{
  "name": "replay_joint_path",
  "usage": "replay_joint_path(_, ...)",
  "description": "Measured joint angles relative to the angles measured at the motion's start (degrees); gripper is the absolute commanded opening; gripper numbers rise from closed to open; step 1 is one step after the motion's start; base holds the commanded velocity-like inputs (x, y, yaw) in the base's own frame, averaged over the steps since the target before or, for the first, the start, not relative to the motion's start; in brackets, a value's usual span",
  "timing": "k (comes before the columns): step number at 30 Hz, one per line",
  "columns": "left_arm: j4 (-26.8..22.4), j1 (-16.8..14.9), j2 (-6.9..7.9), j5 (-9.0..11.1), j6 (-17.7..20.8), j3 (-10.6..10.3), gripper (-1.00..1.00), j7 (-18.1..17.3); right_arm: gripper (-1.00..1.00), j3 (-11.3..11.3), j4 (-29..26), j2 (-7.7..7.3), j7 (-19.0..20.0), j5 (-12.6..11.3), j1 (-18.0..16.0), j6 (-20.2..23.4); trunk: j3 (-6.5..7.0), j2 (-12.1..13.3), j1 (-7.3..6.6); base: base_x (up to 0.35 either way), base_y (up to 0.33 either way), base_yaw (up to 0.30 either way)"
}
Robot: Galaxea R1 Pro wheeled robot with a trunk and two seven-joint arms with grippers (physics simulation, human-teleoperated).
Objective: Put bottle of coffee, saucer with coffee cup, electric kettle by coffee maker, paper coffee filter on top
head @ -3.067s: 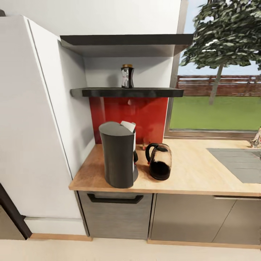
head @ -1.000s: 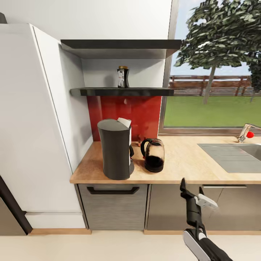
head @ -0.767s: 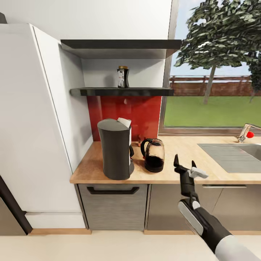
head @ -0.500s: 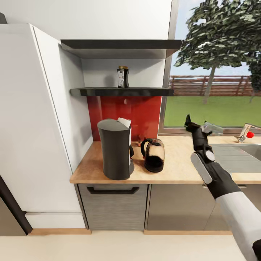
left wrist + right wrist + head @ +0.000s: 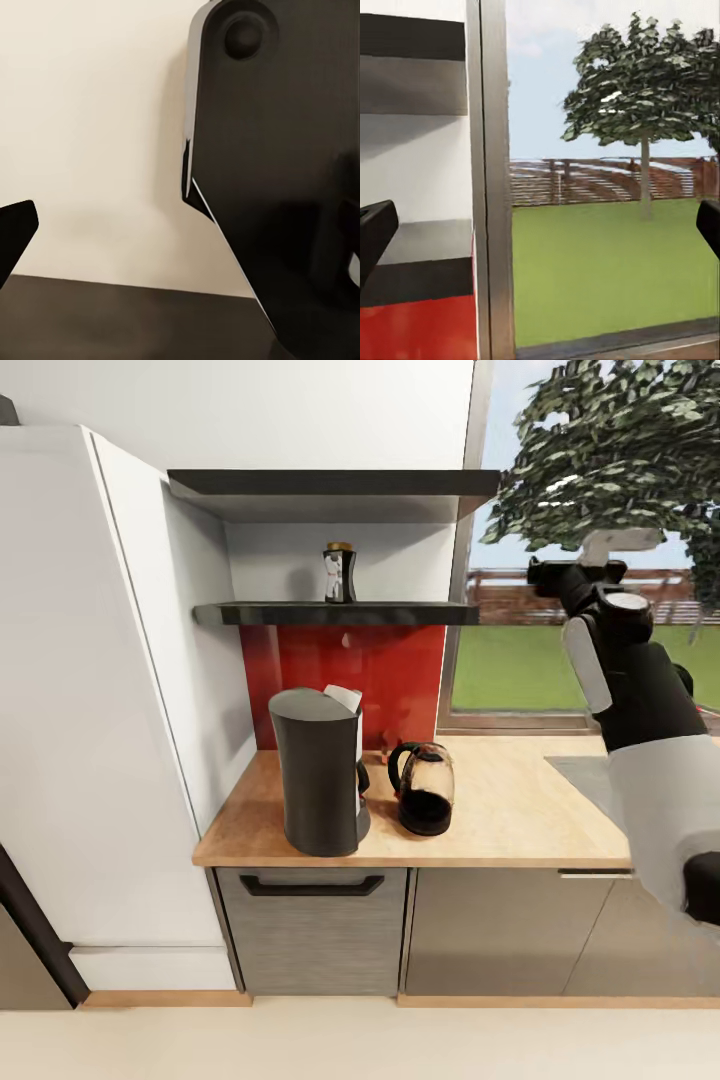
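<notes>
Dark bottle of coffee (image 5: 339,572) is seen upright on the kitchen shelf (image 5: 340,614), above the coffee maker (image 5: 320,772). Right gripper (image 5: 585,558), raised at shelf height well apart, fingers spread wide; should be brought in level w/ jaws straddling the body

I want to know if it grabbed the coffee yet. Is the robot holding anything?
No. The right gripper is open and empty; the coffee bottle sits on the shelf.
</notes>
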Motion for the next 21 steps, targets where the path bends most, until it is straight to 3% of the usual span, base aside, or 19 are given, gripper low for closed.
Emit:
replay_joint_path(1,0.01,0.00,0.00,0.02,0.00,0.02,1.00,0.00,1.00,0.02,1.58,0.28,0.03,-0.05,-1.70,0.59,-0.01,0.01,0.00,0.000,0.000,0.000)
replay_joint_path(2,0.03,-0.01,0.00,0.05,0.00,0.12,1.00,0.02,1.00,0.24,8.02,1.75,0.17,-0.07,-7.34,2.73,0.00,0.08,0.03,0.000,0.000,0.000)
replay_joint_path(4,0.07,0.00,-0.07,0.11,0.21,0.13,1.00,-0.22,1.00,0.41,14.42,3.66,0.25,0.02,-13.26,4.88,-0.01,0.02,0.01,0.000,0.000,0.000)
replay_joint_path(6,0.10,0.00,-0.20,0.11,0.64,0.05,1.00,-0.52,1.00,0.46,17.15,4.41,0.27,0.00,-15.49,5.75,-0.01,0.02,0.01,0.000,0.000,0.000)
replay_joint_path(9,0.12,0.00,-0.31,0.13,1.01,0.07,1.00,-0.42,1.00,1.56,18.51,5.00,0.28,0.07,-16.63,6.19,-0.02,0.02,0.01,0.000,0.000,0.000)
replay_joint_path(14,0.12,0.00,-0.18,0.27,1.21,0.04,1.00,-0.53,1.00,7.24,17.80,5.29,0.21,0.01,-16.99,6.27,-0.02,0.02,0.01,0.000,0.000,0.000)
replay_joint_path(21,0.12,0.00,0.03,0.54,1.23,0.37,1.00,-0.12,1.00,8.02,16.77,5.26,0.06,-0.18,-16.95,6.21,-0.02,0.02,0.01,0.000,0.000,0.000)
